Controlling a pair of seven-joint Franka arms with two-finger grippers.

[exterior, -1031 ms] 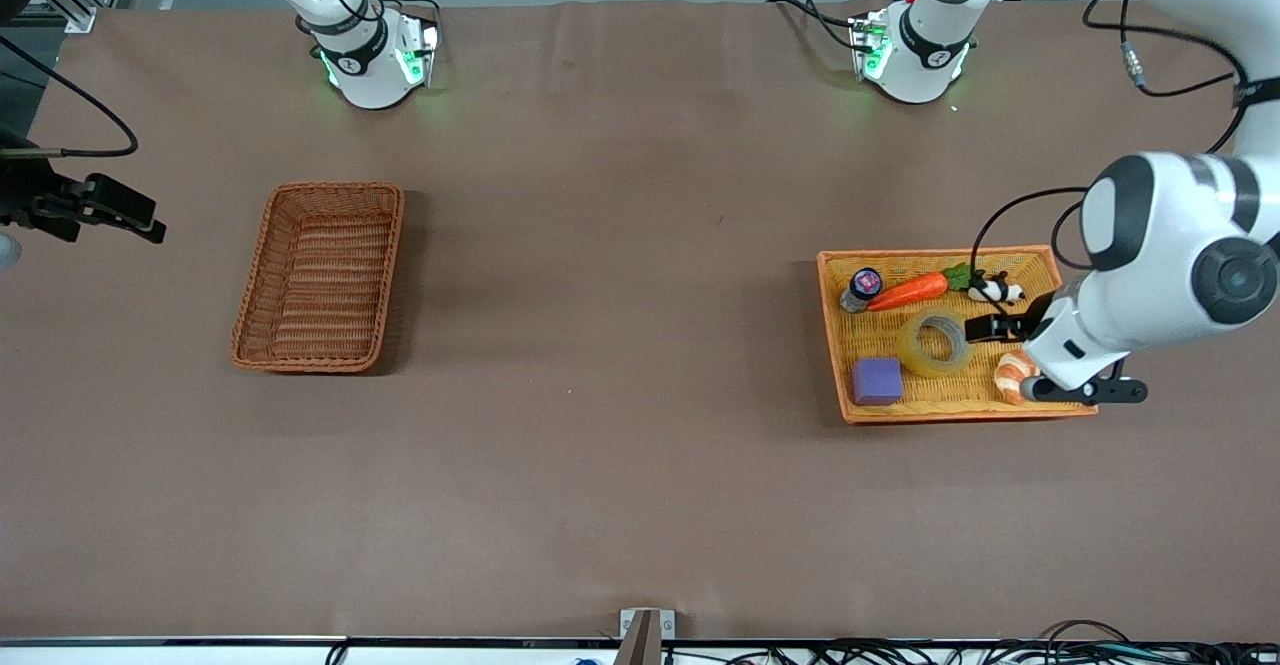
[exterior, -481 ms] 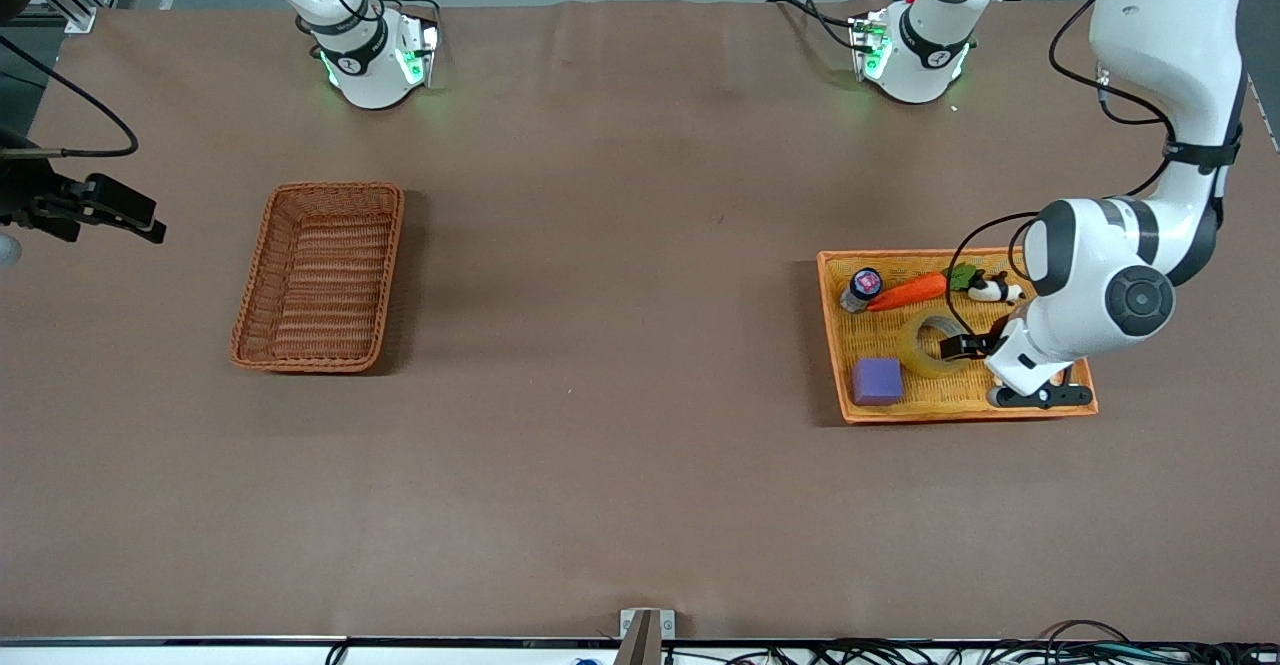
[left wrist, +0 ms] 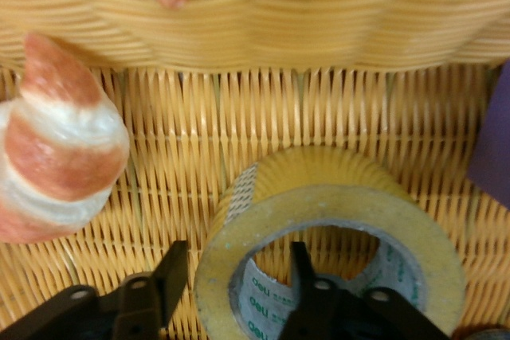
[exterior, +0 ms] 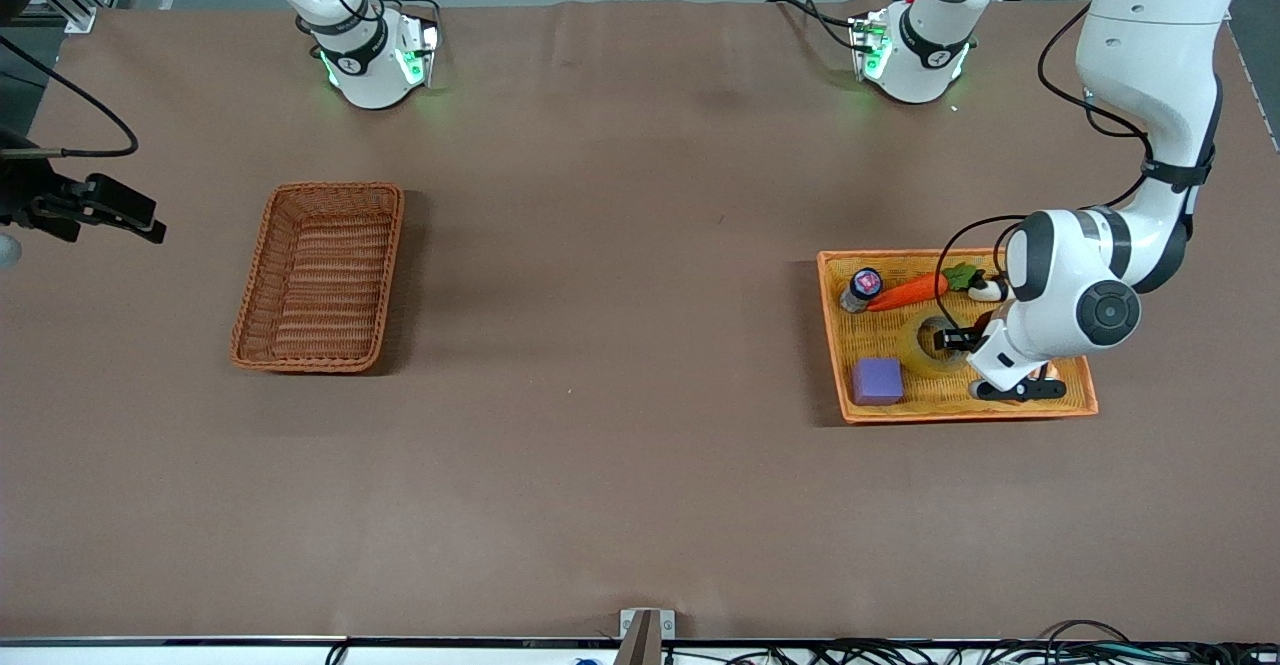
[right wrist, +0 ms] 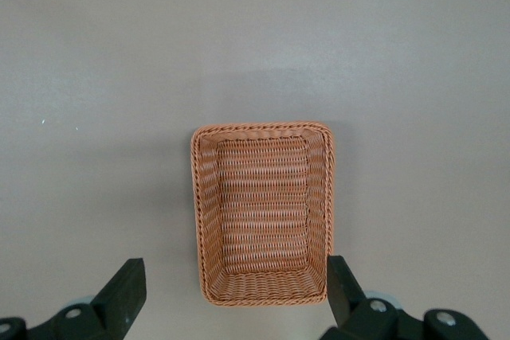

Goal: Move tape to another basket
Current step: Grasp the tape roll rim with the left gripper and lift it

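The tape [exterior: 915, 352], a yellowish ring, lies flat in the orange-yellow tray [exterior: 960, 413] at the left arm's end of the table. My left gripper [exterior: 955, 339] is down on it. In the left wrist view the gripper [left wrist: 237, 256] is open and straddles the wall of the tape [left wrist: 335, 197], with one finger inside the hole and one outside with a gap. The reddish-brown basket [exterior: 398, 245] stands empty at the right arm's end. My right gripper [exterior: 130, 217] waits open, high above that end; its wrist view [right wrist: 235, 272] looks down on the basket [right wrist: 263, 127].
The tray also holds a carrot [exterior: 905, 292], a purple block [exterior: 877, 381], a small bottle [exterior: 862, 288] and a panda toy [exterior: 987, 291]. An orange-and-white striped toy [left wrist: 56, 141] lies close beside the tape, by the tray's wall [left wrist: 279, 29].
My left arm has lowered over the tray. Its gripper went from beside the tape to astride the tape's wall. The right arm has not moved.
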